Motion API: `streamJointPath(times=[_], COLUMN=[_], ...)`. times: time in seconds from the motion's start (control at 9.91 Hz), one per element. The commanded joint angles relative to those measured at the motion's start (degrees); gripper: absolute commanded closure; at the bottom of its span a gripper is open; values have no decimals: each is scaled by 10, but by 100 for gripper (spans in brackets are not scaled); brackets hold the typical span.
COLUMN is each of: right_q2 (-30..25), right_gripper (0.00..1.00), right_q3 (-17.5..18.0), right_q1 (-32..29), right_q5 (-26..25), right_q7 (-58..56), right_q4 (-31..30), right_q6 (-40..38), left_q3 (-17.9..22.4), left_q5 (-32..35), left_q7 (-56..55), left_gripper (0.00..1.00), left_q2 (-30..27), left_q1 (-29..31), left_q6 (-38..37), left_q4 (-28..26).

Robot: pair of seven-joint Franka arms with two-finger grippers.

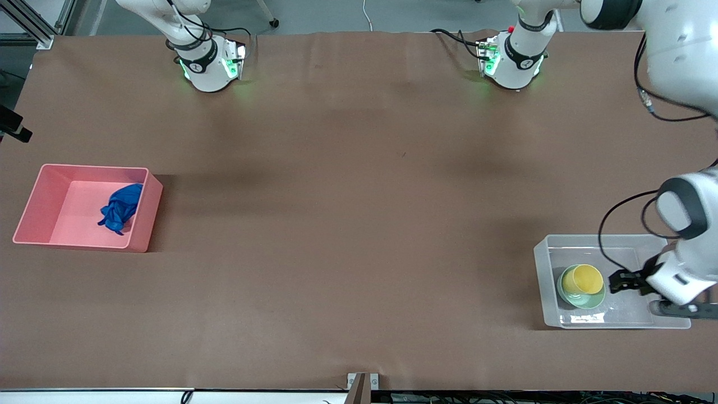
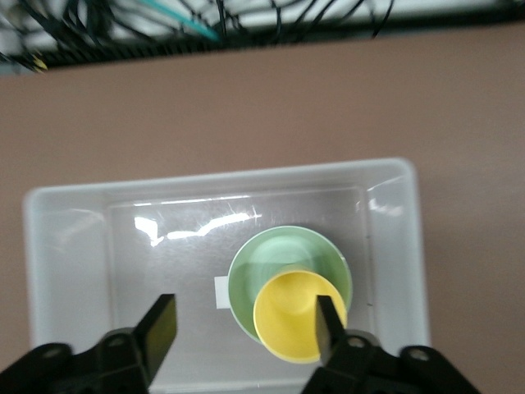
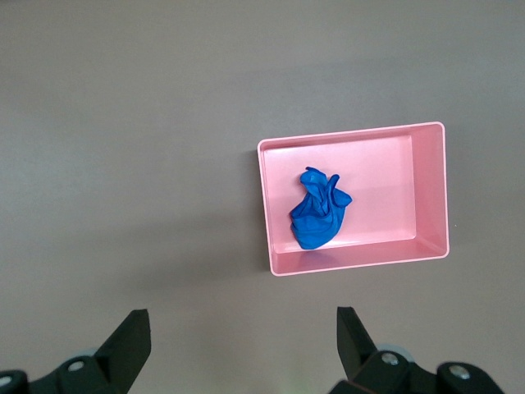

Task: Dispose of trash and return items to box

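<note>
Trash (image 1: 120,208): in pink bin (image 1: 33,205), frame left | yellow cup (image 1: 583,279): nested in mint bowl (image 1: 589,301), inside clear box (image 1: 544,280), lower right of table (image 1: 359,224) | left pincer (image 1: 624,280): wide, empty, over box; best lifted straight up, clear of cup rim | right pincer (image 3: 238,345): wide, empty, high above table beside bin, waiting.
</note>
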Motion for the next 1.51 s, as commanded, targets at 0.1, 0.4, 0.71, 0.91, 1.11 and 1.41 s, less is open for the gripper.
streamJointPath(times=[0.1, 0.4, 0.71, 0.91, 1.11, 1.41], right_q2=[11, 4, 6, 6, 6, 6], right_gripper=[0, 0, 0, 0, 0, 0], right_q3=[2, 2, 2, 1, 1, 1], right_q1=[1, 0, 0, -3, -3, -3], right_q5=[-6, -8, -7, -2, -2, -2], right_q7=[-1, 3, 3, 3, 3, 2], right_q4=[11, -21, -20, -20, -20, -20], right_q6=[-7, 10, 10, 7, 7, 7], left_q3=[-21, -60, -62, -56, -32, -29], left_q5=[1, 61, 59, 57, 55, 54], left_q7=[-41, -76, -119, -125, -126, -126], left_gripper=[0, 0, 0, 0, 0, 0], left_q2=[-133, -230, -272, -284, -299, -355], left_q1=[-5, -7, -12, -20, -38, -43], left_q6=[-113, -253, -315, -341, -344, -293], left_q4=[-48, -49, -42, -45, -59, -141])
